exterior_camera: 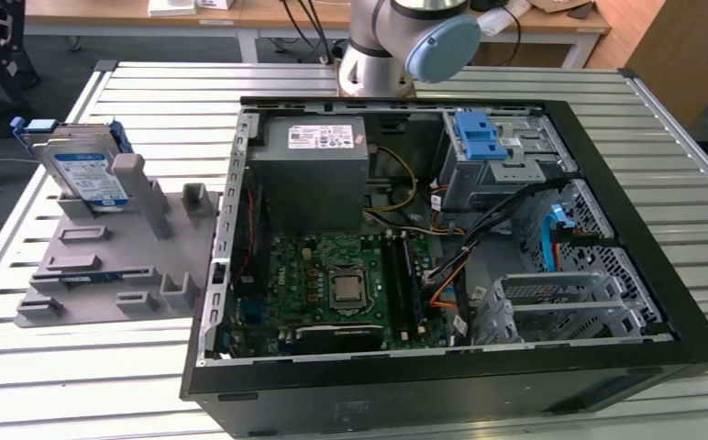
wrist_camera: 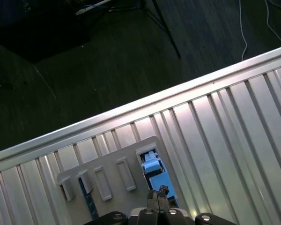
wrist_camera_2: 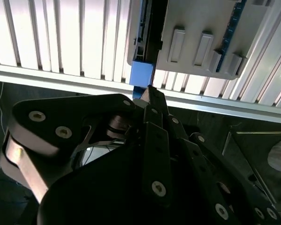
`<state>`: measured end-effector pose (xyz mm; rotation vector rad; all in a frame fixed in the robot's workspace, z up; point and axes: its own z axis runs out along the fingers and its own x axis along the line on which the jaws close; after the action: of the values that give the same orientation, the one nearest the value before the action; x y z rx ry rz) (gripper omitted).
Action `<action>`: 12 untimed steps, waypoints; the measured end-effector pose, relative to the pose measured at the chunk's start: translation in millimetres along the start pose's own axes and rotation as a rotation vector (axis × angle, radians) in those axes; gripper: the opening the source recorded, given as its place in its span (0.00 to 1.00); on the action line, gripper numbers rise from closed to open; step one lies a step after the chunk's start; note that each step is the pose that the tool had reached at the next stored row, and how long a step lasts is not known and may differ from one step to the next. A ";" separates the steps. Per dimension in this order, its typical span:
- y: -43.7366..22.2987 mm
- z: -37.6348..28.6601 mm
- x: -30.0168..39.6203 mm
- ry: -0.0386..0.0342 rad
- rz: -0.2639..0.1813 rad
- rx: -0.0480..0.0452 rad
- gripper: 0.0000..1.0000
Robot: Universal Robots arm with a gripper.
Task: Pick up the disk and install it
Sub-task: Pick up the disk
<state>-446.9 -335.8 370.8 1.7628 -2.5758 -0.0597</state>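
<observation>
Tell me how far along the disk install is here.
Nothing looks done: the disk stands in the grey fixture beside the open computer case. In hand: the gripper hangs above the disk, not touching it. Left: pickup and install.

Loses the arm (exterior_camera: 393,37) past the exterior view's top edge. Hides the lower part of the disk (exterior_camera: 85,172) behind a post of the grey fixture (exterior_camera: 109,266) there. Crops the computer case (exterior_camera: 452,371) along the bottom edge. In both wrist views, cuts the gripper (wrist_camera: 158,193) off at the edge and leaves of the disk a mere blue sliver in its slot.
</observation>
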 end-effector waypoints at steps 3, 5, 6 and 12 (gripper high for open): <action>0.0 0.0 0.0 0.0016 -0.039 -0.0002 0.11; 0.0 0.0 0.0 0.0026 -0.061 -0.0003 0.11; 0.0 0.0 0.0 0.0031 -0.072 -0.0004 0.11; 0.0 0.0 0.0 0.0051 -0.120 -0.0006 0.11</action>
<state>-446.9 -335.8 370.8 1.9130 -2.4636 -0.0577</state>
